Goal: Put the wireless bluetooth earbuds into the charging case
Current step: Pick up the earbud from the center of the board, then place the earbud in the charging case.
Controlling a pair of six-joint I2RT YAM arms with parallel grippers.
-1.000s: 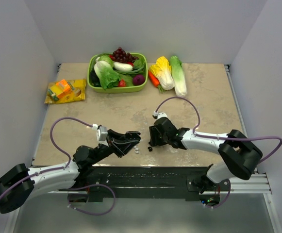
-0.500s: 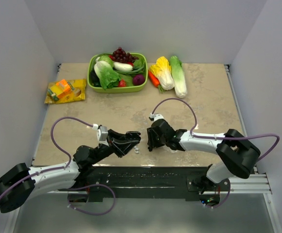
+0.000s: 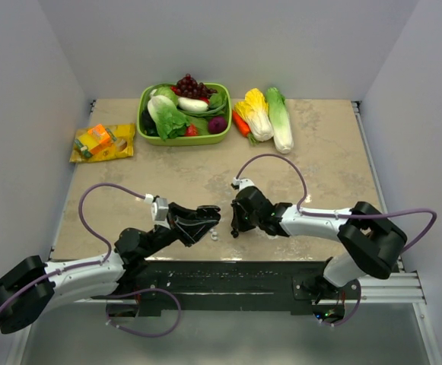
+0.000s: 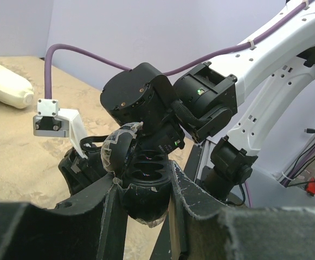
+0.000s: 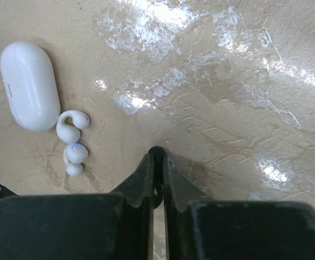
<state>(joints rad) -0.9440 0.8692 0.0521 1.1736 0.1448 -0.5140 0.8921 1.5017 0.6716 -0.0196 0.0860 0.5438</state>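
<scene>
My left gripper (image 3: 207, 220) (image 4: 143, 187) is shut on the black charging case (image 4: 145, 205), which it holds off the table. Its lid (image 4: 115, 151) is hinged open and its dark sockets face up. My right gripper (image 3: 234, 228) (image 5: 157, 158) points down at the table just right of the case. It is shut on a black earbud (image 5: 156, 150), which peeks out past its tips. Two white earbuds (image 5: 74, 140) (image 3: 214, 236) lie on the table to its left, beside a closed white case (image 5: 29, 85).
A green basket (image 3: 146, 122) of vegetables stands at the back, with cabbages (image 3: 270, 114) and a carrot (image 3: 241, 125) to its right. A yellow snack packet (image 3: 103, 142) lies at the back left. The table's near edge runs just below both grippers.
My right gripper has shifted slightly left and its jaws have closed from half open onto the black earbud. The left arm with the black case has not moved.
</scene>
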